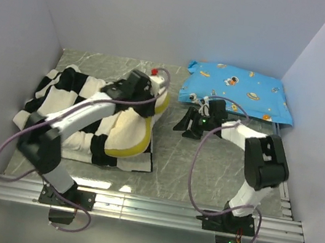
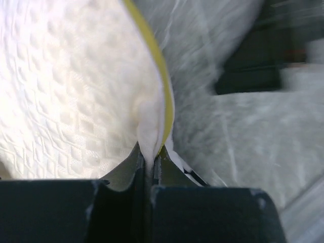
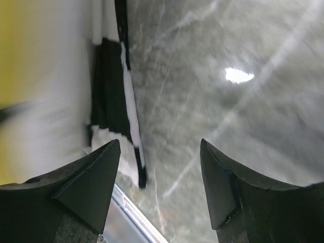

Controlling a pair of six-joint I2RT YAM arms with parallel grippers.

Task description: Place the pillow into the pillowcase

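Two claws, two different jobs. The left claw (image 2: 150,158) is pressed together on the pillow (image 2: 66,91), pinching a fold of cream cloth right at the olive-yellow piping (image 2: 163,86). That firm seam gives the thin fingers something solid to hold, which I judge suits dragging the pillow along. The pillow bulges away ahead and to the left of this claw and lies on the checkerboard pillowcase (image 1: 56,88); whether any of it is inside, I cannot tell. The right claw (image 3: 160,167) is spread wide and holds nothing. It hangs over bare worktop (image 3: 233,126) with the pillowcase's edge just to its left, probably placed to catch the hem. Open worktop lies ahead and to its right. The blue cartoon pillow (image 1: 237,87) sits near this claw, toward the back wall.
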